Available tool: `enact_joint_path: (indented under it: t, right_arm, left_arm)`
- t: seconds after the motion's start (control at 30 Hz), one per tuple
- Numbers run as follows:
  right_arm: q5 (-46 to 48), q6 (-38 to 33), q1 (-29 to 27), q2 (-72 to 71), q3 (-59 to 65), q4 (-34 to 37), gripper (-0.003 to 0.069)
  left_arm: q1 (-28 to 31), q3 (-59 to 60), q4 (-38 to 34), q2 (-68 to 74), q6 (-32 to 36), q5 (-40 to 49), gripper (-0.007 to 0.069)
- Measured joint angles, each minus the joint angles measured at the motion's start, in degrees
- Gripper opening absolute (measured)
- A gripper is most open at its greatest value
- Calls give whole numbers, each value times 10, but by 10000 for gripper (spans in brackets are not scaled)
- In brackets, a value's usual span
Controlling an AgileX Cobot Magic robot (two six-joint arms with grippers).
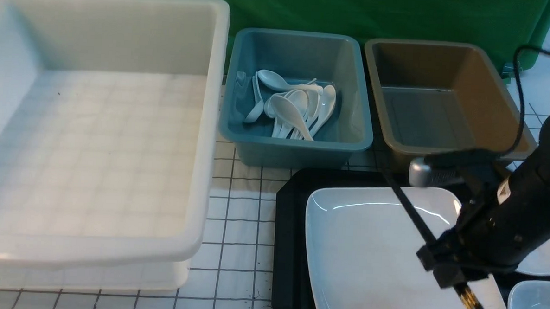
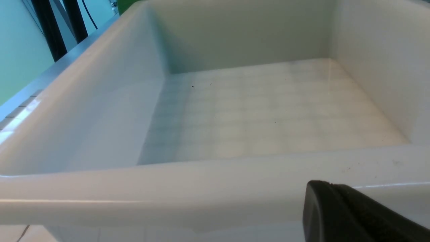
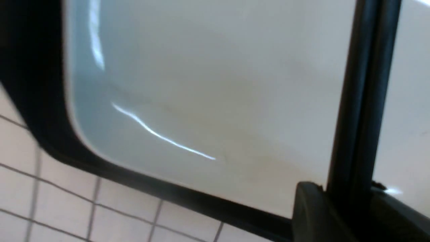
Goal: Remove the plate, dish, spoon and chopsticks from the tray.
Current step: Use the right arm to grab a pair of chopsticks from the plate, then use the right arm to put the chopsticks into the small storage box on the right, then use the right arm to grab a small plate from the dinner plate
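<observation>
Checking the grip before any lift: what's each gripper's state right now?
Left gripper: closed, nothing seen in it.
Right gripper: closed on the chopsticks.

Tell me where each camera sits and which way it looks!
Front: between the arms, facing forward over white bin, plate and tray; right tool grips chopsticks.
Left wrist: on the left arm, peering into the white bin; left tool tip shows.
Right wrist: on the right arm, looking down at plate and chopsticks; both tool fingers show.
Shared: front and right wrist both see plate, chopsticks, tray.
</observation>
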Motion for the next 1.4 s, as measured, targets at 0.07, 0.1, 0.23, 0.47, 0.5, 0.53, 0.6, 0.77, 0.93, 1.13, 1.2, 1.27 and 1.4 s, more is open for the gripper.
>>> enact_joint_path:
  t: [0.07,0.1,0.23,0.47,0.5,0.53,0.6,0.77,0.93,1.13,1.2,1.27,1.4]
  right_arm:
    - [6,0,-23,-3,-63,-7,175]
    - [1,-1,-34,0,-88,-8,175]
    - [-33,0,-91,45,-183,-13,175]
    - [-137,1,-130,176,-295,-21,175]
    - [-175,1,-130,206,-305,-21,175]
    - [-206,1,-130,226,-311,-21,175]
    - [-261,2,-130,262,-316,-18,175]
    - [-308,4,-130,312,-317,-17,197]
    - [-257,26,-130,316,-321,-17,323]
    - [-113,-25,-130,254,-356,-21,204]
    - [-48,-52,-130,218,-369,-21,96]
    - [24,-77,-130,159,-372,-21,30]
    - [95,-88,-130,49,-347,-27,30]
  left_arm:
    - [0,0,0,0,0,0,21]
    - [0,0,0,0,0,0,21]
    - [0,0,0,0,0,0,21]
    - [0,0,0,0,0,0,21]
    - [0,0,0,0,0,0,21]
    - [0,0,0,0,0,0,21]
    - [0,0,0,0,0,0,21]
    - [0,0,0,0,0,0,21]
    - [0,0,0,0,0,0,21]
    - [0,0,0,0,0,0,21]
    - [0,0,0,0,0,0,21]
    - [0,0,0,0,0,0,21]
    - [0,0,0,0,0,0,21]
